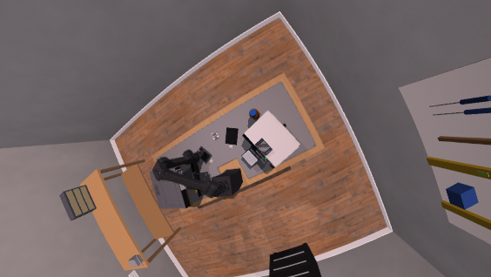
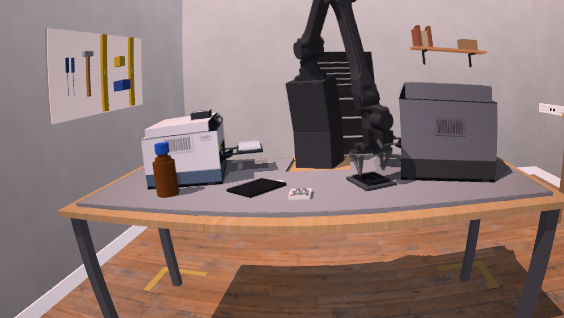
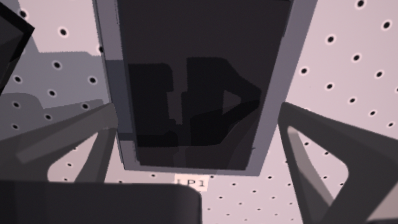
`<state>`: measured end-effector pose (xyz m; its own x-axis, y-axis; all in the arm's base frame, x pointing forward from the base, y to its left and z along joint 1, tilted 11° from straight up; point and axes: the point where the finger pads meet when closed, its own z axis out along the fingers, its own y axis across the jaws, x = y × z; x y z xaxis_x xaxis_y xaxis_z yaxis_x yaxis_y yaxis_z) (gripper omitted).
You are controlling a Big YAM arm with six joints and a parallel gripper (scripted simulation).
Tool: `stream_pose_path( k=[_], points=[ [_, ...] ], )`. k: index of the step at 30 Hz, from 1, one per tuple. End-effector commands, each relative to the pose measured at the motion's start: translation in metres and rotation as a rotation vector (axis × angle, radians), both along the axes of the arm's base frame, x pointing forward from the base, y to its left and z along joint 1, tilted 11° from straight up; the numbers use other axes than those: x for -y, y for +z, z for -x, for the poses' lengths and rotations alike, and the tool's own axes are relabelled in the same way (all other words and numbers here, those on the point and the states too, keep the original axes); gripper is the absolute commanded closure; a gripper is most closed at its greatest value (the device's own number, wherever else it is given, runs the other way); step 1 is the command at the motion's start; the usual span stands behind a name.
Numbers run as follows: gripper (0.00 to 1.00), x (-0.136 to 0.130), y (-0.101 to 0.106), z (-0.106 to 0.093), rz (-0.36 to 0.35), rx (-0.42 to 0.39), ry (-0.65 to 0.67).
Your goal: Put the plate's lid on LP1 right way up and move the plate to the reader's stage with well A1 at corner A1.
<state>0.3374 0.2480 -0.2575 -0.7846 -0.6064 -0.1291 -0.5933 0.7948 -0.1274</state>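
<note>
My gripper (image 2: 371, 166) (image 3: 197, 111) is open and empty, low over LP1, its fingers either side of the grey nest (image 2: 389, 184) (image 3: 299, 50). A flat dark panel (image 2: 371, 178) (image 3: 200, 35), apparently the lid, lies inside the nest's rim; its seating and which side is up cannot be told surely. The LP1 label (image 3: 191, 183) shows at the nest's near end. The white plate (image 1: 250, 158) (image 2: 250, 145) is on the stage of the white dispenser (image 1: 274, 135) (image 2: 200, 155), no lid visible on it. The grey reader (image 1: 170, 193) (image 2: 450, 137) stands beside my arm; its stage is hidden.
The brown bottle with a blue cap (image 1: 253, 113) (image 2: 165, 175) stands upright beside the dispenser. A black flat nest (image 1: 232, 136) (image 2: 256, 187) lies mid-bench, with a small white item (image 1: 215, 135) (image 2: 300, 193) between it and LP1. The reader's tall housing is close to my gripper.
</note>
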Motion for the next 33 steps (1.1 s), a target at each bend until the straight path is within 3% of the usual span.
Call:
stream_pose_path(
  k=[1,11,27,33],
  points=[
    [0.0,-0.003,0.004,0.007,0.005,-0.006,0.001],
    [0.0,-0.006,-0.001,0.004,-0.001,0.006,0.025],
    [0.0,-0.008,0.019,0.004,-0.005,0.008,0.009],
    [0.0,-0.008,0.039,0.009,-0.006,0.007,0.002]
  ],
)
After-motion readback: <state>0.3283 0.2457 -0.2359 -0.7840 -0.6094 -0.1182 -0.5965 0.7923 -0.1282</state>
